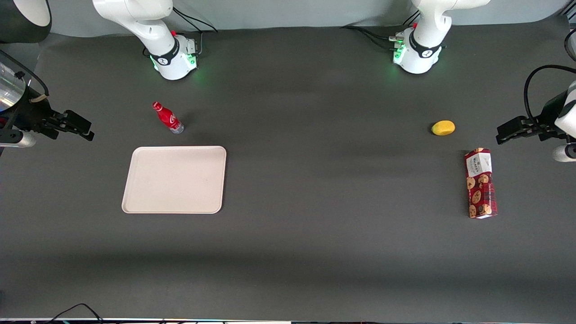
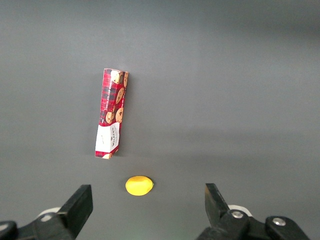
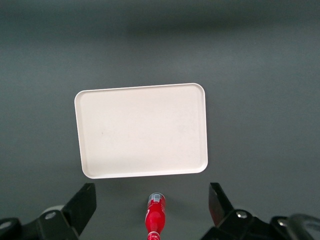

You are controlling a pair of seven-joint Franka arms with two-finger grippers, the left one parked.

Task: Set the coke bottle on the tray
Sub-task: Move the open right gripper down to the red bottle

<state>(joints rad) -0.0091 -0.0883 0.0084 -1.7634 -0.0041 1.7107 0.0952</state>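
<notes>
The coke bottle (image 1: 168,118) stands on the dark table (image 1: 315,252), tilted as the front view shows it, just beside the tray (image 1: 174,179) and farther from the front camera than it, not touching the rim. The tray lies flat with nothing on it. The pincer (image 1: 85,129) hangs above the table toward the working arm's end, well apart from the bottle, its fingers (image 3: 82,205) spread wide with nothing between them. Nothing stands between the pincer and the bottle. Well away from the tray, toward the parked arm's end, lie a yellow lemon-like fruit (image 1: 443,128) and a red cookie box (image 1: 480,183), near each other. In the right wrist view the bottle's cap end is cut off by the frame edge.
</notes>
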